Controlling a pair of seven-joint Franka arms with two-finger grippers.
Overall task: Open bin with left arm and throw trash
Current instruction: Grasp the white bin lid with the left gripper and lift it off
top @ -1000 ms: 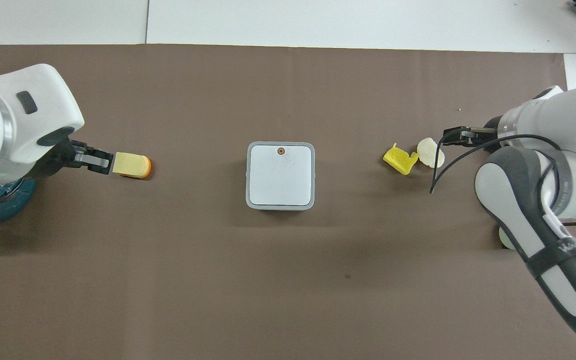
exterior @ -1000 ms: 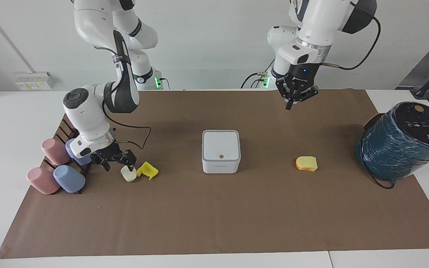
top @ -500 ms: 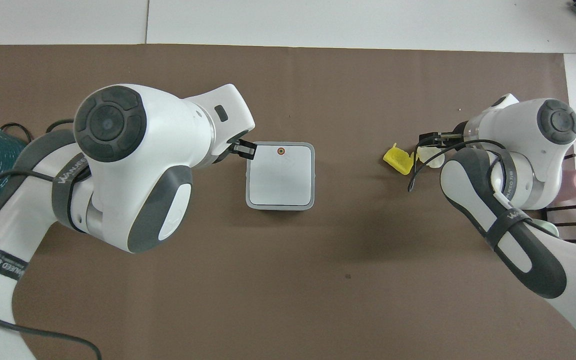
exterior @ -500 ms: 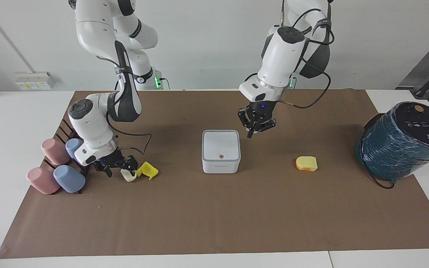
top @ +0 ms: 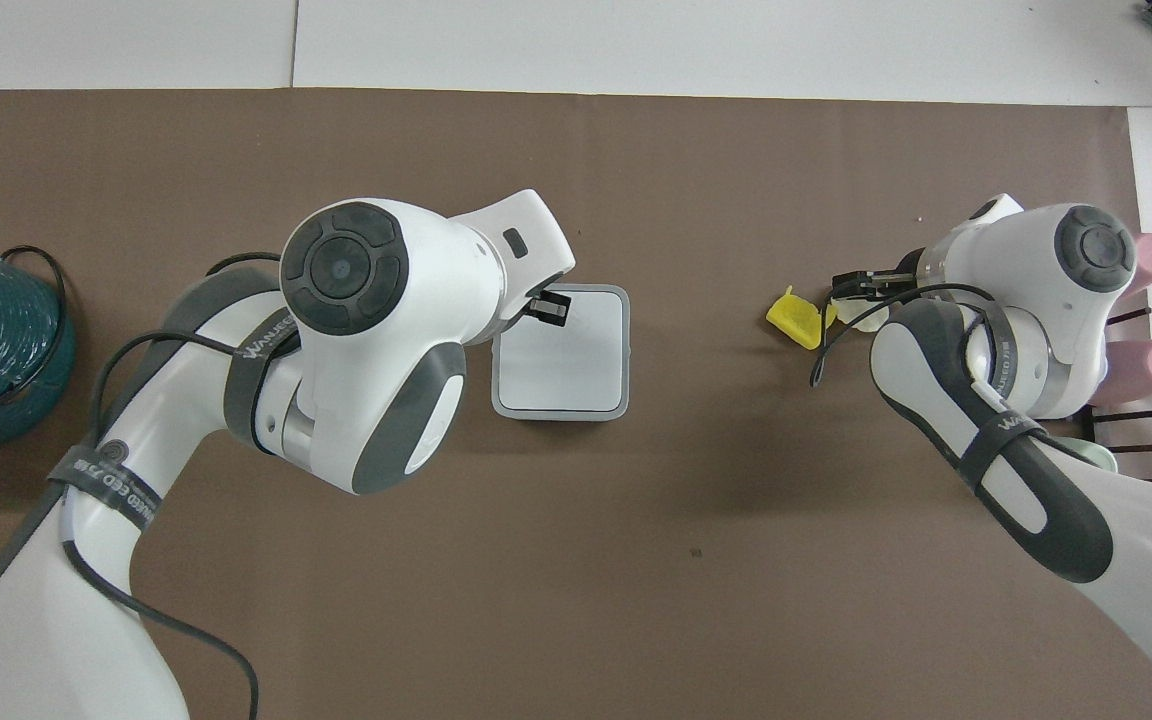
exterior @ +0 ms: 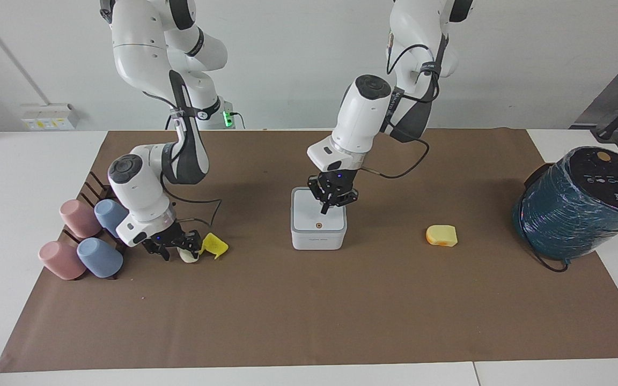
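The white bin stands mid-table with its lid down; it also shows in the overhead view. My left gripper is shut, points down and hovers just over the lid; it also shows in the overhead view. My right gripper is down at the table around the cream-white lump; they also show in the overhead view, the gripper and the lump. The yellow bent piece lies beside the lump. The yellow-orange block lies toward the left arm's end; my left arm hides it in the overhead view.
A big teal wrapped cylinder stands at the left arm's end of the table. Pink and blue cups lie on a dark rack close to my right gripper. A brown mat covers the table.
My left gripper has swung from high above the table between the bin and the yellow-orange block down to just over the bin lid. My right gripper has sunk lower around the cream-white lump.
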